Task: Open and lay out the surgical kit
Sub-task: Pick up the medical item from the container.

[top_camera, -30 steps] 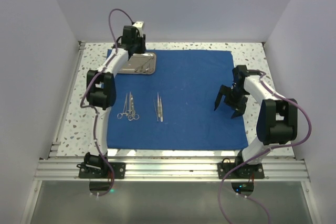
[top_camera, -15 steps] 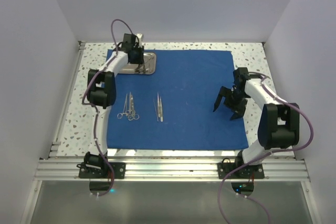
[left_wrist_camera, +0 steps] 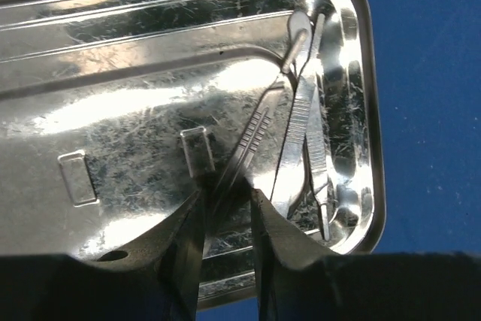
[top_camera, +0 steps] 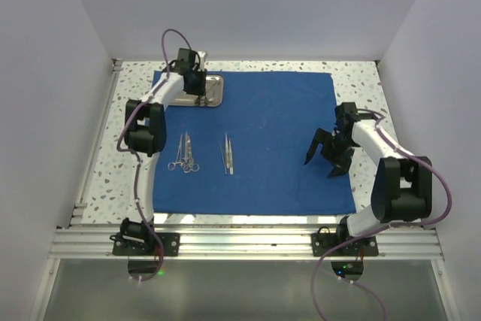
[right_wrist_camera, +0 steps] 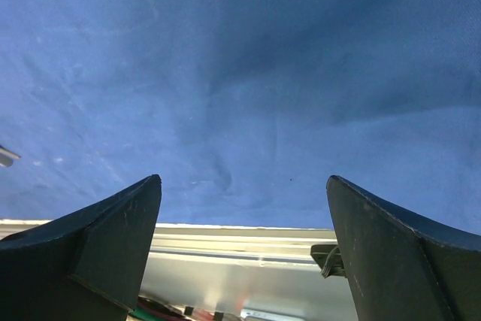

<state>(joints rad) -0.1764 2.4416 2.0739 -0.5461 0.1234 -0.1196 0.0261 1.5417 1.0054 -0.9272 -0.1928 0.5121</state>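
Observation:
The royal-blue cloth (top_camera: 278, 133) lies spread flat as a large sheet. The steel tray (top_camera: 214, 92) sits on its far left corner. My left gripper (top_camera: 194, 86) is down in the tray (left_wrist_camera: 128, 73), its jaws nearly together around the lower end of a flat ribbed steel handle (left_wrist_camera: 252, 133). Another steel handle lies beside it in the tray. Scissors and forceps (top_camera: 184, 154) and a pair of tweezers (top_camera: 227, 154) lie on the cloth's left half. My right gripper (top_camera: 325, 157) hangs open and empty above the cloth's right side (right_wrist_camera: 240, 73).
A speckled tabletop (top_camera: 361, 77) borders the cloth. An aluminium rail (top_camera: 248, 240) runs along the near edge and also shows in the right wrist view (right_wrist_camera: 248, 261). White walls enclose the left, back and right sides.
My left gripper has come down from above the tray's far edge into the tray and is closing around the steel handle. My right gripper has drifted slightly toward the near edge.

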